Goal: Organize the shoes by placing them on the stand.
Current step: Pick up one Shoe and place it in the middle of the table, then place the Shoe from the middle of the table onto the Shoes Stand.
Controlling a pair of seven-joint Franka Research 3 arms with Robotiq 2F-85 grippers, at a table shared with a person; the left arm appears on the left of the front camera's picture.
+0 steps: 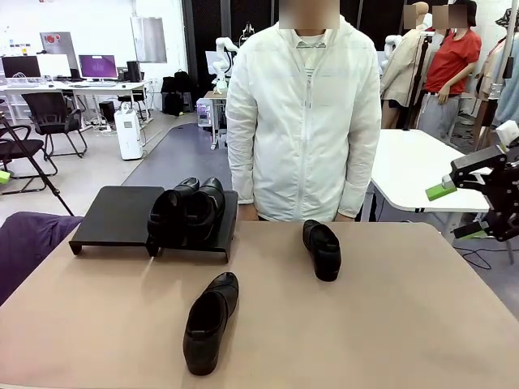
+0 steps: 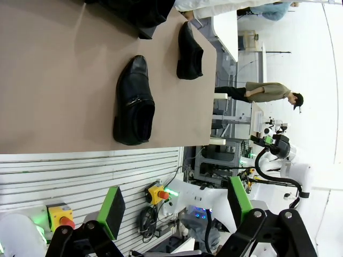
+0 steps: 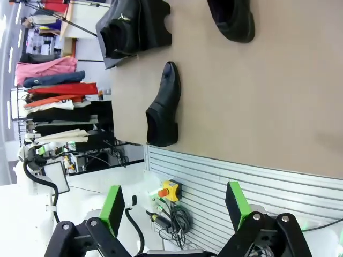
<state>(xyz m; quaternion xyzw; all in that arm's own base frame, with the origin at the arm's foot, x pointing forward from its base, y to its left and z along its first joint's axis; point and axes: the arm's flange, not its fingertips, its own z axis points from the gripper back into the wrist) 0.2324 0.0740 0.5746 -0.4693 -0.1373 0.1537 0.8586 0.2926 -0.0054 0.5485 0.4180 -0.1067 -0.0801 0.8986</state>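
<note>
Front view: two shoes (image 1: pixel 188 212) on stand (image 1: pixel 113 212), two on table (image 1: pixel 389 324).

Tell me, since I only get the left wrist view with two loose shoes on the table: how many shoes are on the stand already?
Observer: Two shoes sit side by side on the stand, on its right section.
Operator: And the left section?
Observer: Its top is bare.
Operator: Is the person reaching for anything?
Observer: No. The person stands at the table's far edge with both arms hanging at the sides.
</note>
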